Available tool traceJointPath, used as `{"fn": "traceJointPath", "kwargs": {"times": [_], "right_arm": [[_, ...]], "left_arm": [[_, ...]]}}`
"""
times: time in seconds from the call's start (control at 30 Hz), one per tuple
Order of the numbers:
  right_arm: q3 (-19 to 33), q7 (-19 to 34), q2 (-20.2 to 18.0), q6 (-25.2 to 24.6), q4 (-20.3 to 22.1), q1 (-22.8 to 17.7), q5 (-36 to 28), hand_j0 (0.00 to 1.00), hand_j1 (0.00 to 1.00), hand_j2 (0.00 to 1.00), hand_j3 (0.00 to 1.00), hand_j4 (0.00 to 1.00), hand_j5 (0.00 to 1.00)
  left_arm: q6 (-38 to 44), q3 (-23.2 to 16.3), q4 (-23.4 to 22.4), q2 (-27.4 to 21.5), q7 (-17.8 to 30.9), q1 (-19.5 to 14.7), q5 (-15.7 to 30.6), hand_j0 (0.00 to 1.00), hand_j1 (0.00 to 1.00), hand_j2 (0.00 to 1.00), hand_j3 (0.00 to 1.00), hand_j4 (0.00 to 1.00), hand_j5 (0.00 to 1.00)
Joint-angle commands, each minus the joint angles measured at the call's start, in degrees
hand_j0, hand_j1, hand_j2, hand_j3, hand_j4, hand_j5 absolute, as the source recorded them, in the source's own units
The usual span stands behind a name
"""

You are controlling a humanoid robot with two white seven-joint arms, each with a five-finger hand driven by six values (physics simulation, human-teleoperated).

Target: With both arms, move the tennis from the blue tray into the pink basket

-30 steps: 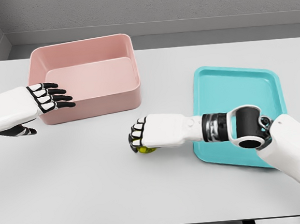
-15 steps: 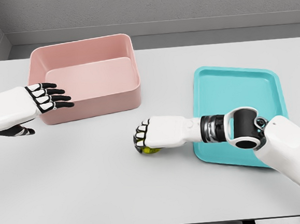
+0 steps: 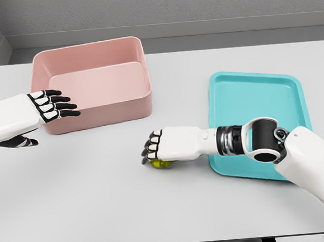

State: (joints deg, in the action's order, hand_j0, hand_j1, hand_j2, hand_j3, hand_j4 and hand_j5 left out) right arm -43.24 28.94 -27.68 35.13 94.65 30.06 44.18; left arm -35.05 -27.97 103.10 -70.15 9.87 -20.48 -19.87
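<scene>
The yellow-green tennis ball (image 3: 162, 164) lies on the white table between the pink basket (image 3: 92, 84) and the blue tray (image 3: 255, 94). My right hand (image 3: 150, 148) hovers just over it, palm down. Its fingers are loosened and stretched left, no longer wrapped round the ball, most of which is hidden under the palm. My left hand (image 3: 57, 104) is open with flat, spread fingers. It floats at the basket's front left corner, well away from the ball. The basket and the tray hold nothing.
The table's (image 3: 100, 193) front edge runs along the bottom of the view. A grey wall stands behind the table. My right forearm (image 3: 242, 140) crosses the tray's left edge.
The right hand drifted slightly right and lower, then its fingers uncurled from the ball, which now rests on the table. The left hand has barely moved.
</scene>
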Motion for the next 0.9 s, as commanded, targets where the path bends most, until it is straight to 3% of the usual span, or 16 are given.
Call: {"fn": "traceJointPath", "kwargs": {"times": [0.0,0.27,0.37,0.47,0.57,0.63,0.73,0.8,0.87], "right_arm": [[0.3,0.0,-0.1,-0.1,0.0,0.0,-0.3,0.99,0.99,0.99,0.99,0.99,0.99],[7.1,0.1,-0.9,-0.1,0.7,0.0,-1.0,1.00,1.00,1.00,1.00,1.00,1.00],[13.9,-0.1,-1.0,-0.1,0.9,0.1,-1.8,1.00,1.00,1.00,1.00,1.00,1.00],[21.3,-0.3,-4.3,-0.1,1.9,0.1,-3.4,1.00,1.00,1.00,1.00,1.00,1.00],[28.1,-0.3,-10.0,-0.1,1.9,-1.2,-11.0,1.00,1.00,1.00,1.00,1.00,1.00],[32.8,-0.4,-12.6,-0.1,1.9,-4.3,-16.4,1.00,1.00,1.00,1.00,1.00,1.00],[44.3,-0.6,-14.0,-0.1,1.9,-14.8,-23.8,1.00,1.00,1.00,1.00,1.00,1.00],[52.0,-0.6,-14.0,-0.1,2.6,-21.4,-30.4,1.00,1.00,1.00,1.00,1.00,1.00],[54.3,-0.6,-13.4,-0.1,5.5,-25.8,-32.7,1.00,1.00,1.00,1.00,1.00,1.00]], "left_arm": [[0.0,0.0,0.0,-0.1,0.0,0.0,0.4,1.00,1.00,1.00,1.00,1.00,1.00],[0.0,-0.1,0.0,1.7,1.1,0.2,-0.2,1.00,1.00,1.00,1.00,1.00,1.00],[0.0,-0.5,0.0,2.4,1.2,0.1,-0.2,1.00,1.00,1.00,1.00,1.00,1.00],[0.0,-1.1,0.0,4.8,2.2,0.0,-2.0,1.00,1.00,1.00,1.00,1.00,1.00],[0.0,-1.3,0.0,7.9,2.3,-0.3,-5.3,1.00,1.00,1.00,1.00,1.00,1.00],[0.0,-1.3,0.0,10.6,2.8,-0.5,-7.3,1.00,1.00,1.00,1.00,1.00,1.00],[0.0,-1.5,0.0,14.6,4.6,-1.8,-9.0,1.00,1.00,1.00,1.00,1.00,1.00],[0.0,-4.7,0.0,19.2,6.1,-5.4,-11.6,1.00,1.00,1.00,1.00,1.00,1.00],[0.0,-8.1,-0.1,22.0,6.2,-8.4,-12.1,1.00,1.00,1.00,1.00,1.00,1.00]]}}
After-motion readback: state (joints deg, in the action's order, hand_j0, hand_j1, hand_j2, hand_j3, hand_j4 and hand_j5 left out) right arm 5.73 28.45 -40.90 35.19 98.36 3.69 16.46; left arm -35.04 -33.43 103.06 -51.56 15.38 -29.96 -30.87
